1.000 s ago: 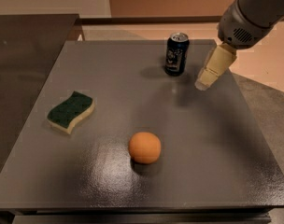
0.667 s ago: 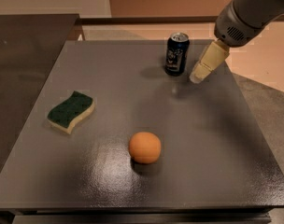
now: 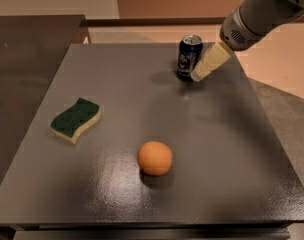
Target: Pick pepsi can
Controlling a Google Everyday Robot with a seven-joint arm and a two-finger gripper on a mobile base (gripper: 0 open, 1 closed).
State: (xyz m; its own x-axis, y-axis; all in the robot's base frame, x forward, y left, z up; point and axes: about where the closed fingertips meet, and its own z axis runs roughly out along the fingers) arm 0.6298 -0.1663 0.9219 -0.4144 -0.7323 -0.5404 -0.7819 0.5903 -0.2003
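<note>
The pepsi can [image 3: 189,57] stands upright near the far edge of the dark grey table [image 3: 142,109], right of centre. It is dark navy blue with a silver top rim and pale marks. My gripper [image 3: 199,74] comes in from the upper right on a grey arm. Its pale fingers [image 3: 211,61] point down and left, with the tip still above and in front of the can, not touching it.
An orange [image 3: 155,158] sits on the near middle of the table. A green and yellow sponge [image 3: 76,119] lies at the left. The table's right edge drops to a tan floor. A darker counter runs along the left.
My gripper has moved left and slightly down, closer to the can. The can, orange and sponge have not moved.
</note>
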